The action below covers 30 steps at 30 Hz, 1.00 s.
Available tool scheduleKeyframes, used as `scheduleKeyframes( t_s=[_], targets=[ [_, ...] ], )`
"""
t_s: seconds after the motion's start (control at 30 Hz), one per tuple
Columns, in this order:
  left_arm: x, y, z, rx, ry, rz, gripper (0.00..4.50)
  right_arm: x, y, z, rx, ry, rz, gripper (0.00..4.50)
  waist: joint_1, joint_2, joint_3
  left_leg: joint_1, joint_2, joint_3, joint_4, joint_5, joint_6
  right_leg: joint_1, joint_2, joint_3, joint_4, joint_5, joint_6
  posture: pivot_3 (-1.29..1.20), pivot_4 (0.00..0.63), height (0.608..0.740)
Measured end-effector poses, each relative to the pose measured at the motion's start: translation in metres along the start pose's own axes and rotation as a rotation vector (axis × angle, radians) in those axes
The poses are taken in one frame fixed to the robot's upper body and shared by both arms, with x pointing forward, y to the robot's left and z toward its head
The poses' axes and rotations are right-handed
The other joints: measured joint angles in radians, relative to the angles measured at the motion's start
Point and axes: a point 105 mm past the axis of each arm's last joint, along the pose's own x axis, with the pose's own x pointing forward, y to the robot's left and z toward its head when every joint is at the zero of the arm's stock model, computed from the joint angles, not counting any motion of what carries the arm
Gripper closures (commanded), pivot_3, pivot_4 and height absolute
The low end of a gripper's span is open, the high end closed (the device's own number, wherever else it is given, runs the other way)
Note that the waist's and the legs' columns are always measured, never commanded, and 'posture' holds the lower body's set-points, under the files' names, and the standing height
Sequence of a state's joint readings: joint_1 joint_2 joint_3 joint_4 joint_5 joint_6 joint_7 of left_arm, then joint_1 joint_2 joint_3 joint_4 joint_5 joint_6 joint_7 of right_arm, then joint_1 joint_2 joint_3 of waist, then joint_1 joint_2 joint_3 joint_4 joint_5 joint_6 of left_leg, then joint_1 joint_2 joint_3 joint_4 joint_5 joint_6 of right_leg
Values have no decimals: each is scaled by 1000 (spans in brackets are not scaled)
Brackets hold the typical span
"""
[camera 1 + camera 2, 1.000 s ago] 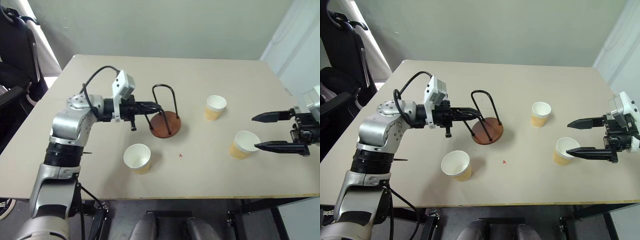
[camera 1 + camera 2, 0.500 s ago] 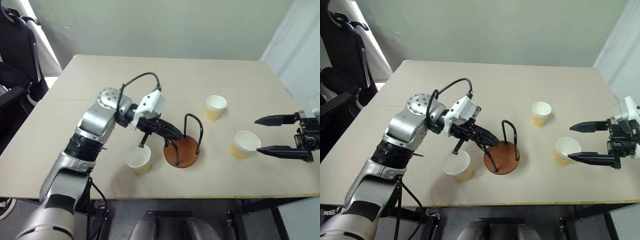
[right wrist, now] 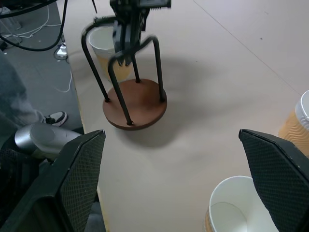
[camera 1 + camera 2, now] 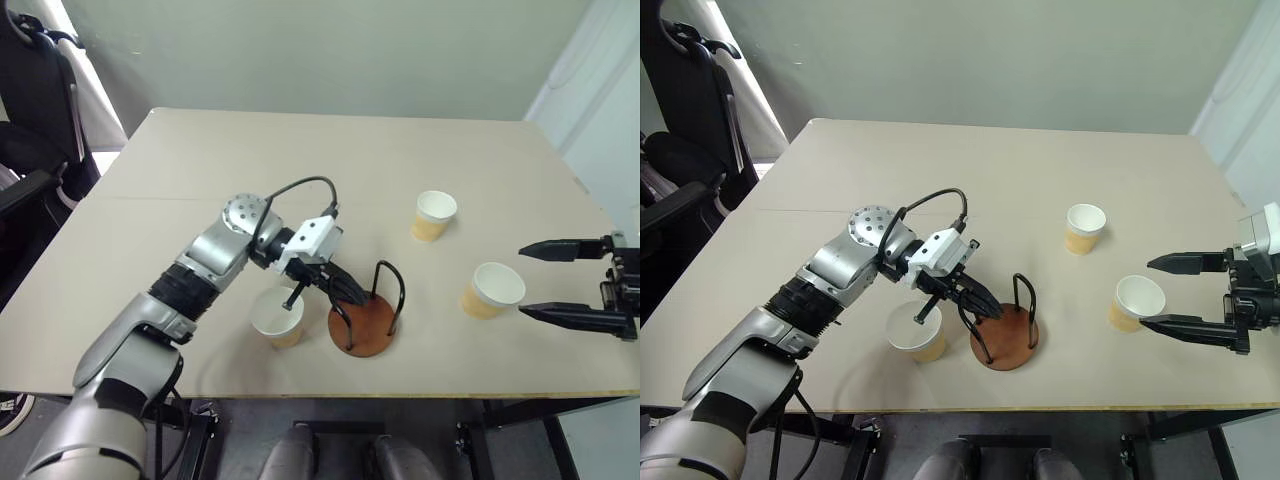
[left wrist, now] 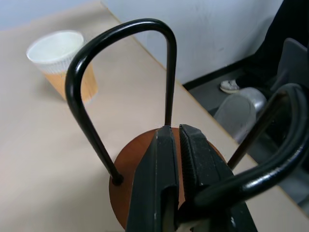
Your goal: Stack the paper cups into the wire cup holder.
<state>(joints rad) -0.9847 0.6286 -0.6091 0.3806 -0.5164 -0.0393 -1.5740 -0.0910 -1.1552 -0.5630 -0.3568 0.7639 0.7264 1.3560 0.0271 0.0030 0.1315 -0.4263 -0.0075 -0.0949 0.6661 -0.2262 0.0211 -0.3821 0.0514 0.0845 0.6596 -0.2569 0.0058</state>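
Left eye view: left gripper [image 4: 350, 292] is clamped on a wire loop of the holder [image 4: 366, 327], which sits on the table [image 4: 200, 160] near the front edge, just beside one cup [image 4: 277, 317]. Right gripper [image 4: 545, 282] hangs with fingers spread wide and nothing between them, next to a second cup [image 4: 492, 290]; the third cup [image 4: 433, 215] stands farther back, apart from both. All three cups are upright on the table, none in the holder.
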Motion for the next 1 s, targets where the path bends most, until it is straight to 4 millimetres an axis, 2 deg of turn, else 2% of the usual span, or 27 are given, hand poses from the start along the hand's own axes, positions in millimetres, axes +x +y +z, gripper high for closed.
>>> scheduleKeyframes(
  t_s=[0.23, 0.33, 0.67, 0.87, 1.0],
  targets=[
    [8, 13, -15, 66, 96, 3, 4487, 1, 1, 2, -2, -9, -8, 0, 0, 0, 0, -1, 0, 0, 1, -1, 1, 0, 0, 0, 0, 0, 1, 0, 150, 740],
    [8, 15, -15, 55, 98, 5, 3667, 1, 2, -1, 10, -4, -11, 0, 0, 0, 0, -2, 0, 0, 1, -1, 1, -1, 0, 0, 0, -1, 2, 0, 150, 740],
    [8, 16, -16, 54, 105, -5, 39, 0, 3, -1, 8, -7, -18, 0, 1, 0, 0, -2, -1, 0, 2, -2, 1, 0, 0, 0, -1, -1, 3, 0, 150, 740],
    [-6, 20, -27, 67, 227, 20, 39, -1, 3, 1, 3, -12, -19, 0, 0, 0, 0, -2, -1, 0, 2, -2, 1, -1, 0, 0, 0, -1, 3, 0, 150, 740],
    [-23, 25, -19, 94, 235, 74, 39, 2, 1, 0, 5, 3, -10, 0, 0, 0, 0, -3, -1, 0, 2, -2, 2, -1, 0, 0, -1, -1, 3, 0, 150, 740]
  ],
)
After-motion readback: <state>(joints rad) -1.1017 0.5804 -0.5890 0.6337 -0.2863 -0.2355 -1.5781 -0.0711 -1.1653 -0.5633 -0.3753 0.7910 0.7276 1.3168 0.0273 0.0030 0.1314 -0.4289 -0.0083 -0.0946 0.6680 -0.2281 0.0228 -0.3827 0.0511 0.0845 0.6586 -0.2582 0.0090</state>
